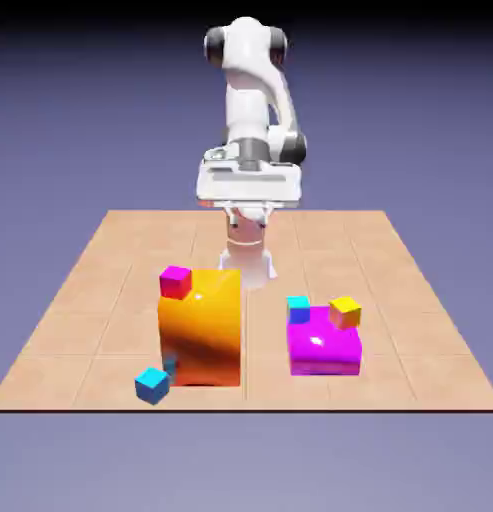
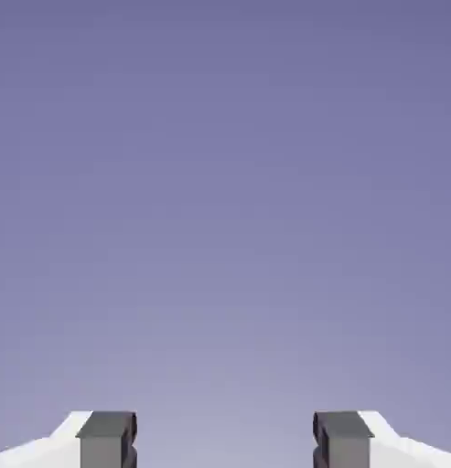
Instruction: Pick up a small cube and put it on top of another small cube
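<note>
Small cube [image 1: 151, 384] sits corner-forward (no long axis).

The tabletop [image 1: 80, 300] is tiled in tan. Directly on it stand a big orange block [image 1: 202, 330], a flat magenta block [image 1: 325, 350], and one small cyan cube [image 1: 151, 384] at its near edge.

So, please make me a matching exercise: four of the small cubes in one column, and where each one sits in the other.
Cubes:
1. magenta cube
2. yellow cube
3. near cyan cube
4. far cyan cube

Places:
A. on the table, at the orange block's corner
B. on the orange block
C. on the magenta block, left side
D. on the magenta block, right side

Pairs: 1-B, 2-D, 3-A, 4-C
</note>
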